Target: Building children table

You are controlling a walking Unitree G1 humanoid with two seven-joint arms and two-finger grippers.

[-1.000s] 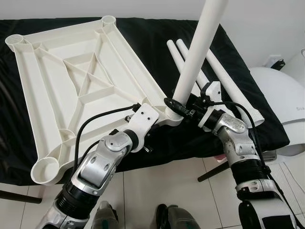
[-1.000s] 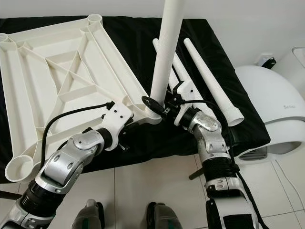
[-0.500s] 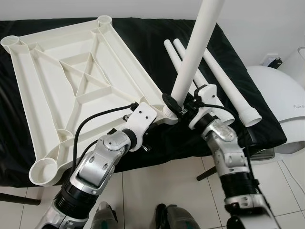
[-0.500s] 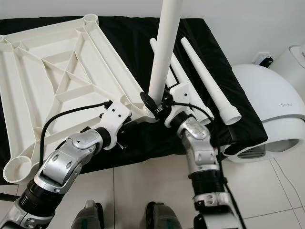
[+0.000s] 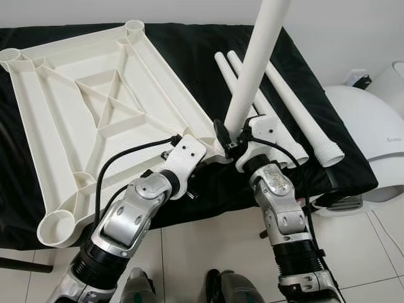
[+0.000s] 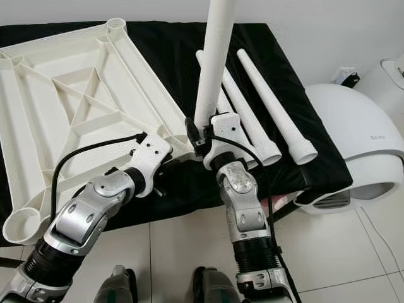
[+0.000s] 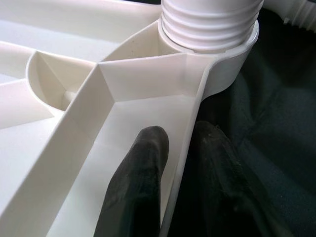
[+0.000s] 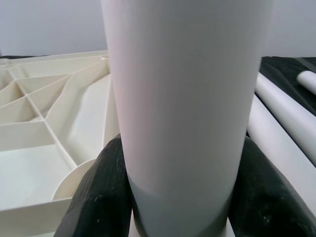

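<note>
A white ribbed table top [image 5: 95, 107] lies upside down on a black-covered surface. One white leg [image 5: 252, 69] stands upright in its near right corner socket, threaded end [image 7: 212, 24] seated in the ring. My right gripper [image 5: 230, 136] is shut on this leg just above the socket, a black finger [image 8: 98, 197] on each side. My left gripper [image 7: 180, 163] pinches the table top's rim beside that corner, one finger [image 7: 140, 168] inside the rim and one outside. Three loose legs [image 5: 305, 117] lie side by side on the cloth to the right.
The black cloth [image 5: 189, 50] hangs over the near edge, right where both arms reach in. A white rounded appliance [image 5: 372, 139] stands on the floor at the right. Pale floor tiles [image 5: 202, 240] and my feet [image 5: 227, 290] are below.
My right forearm has swung leftward under the upright leg, the gripper turning around it while staying shut on it. The left gripper keeps its hold on the rim.
</note>
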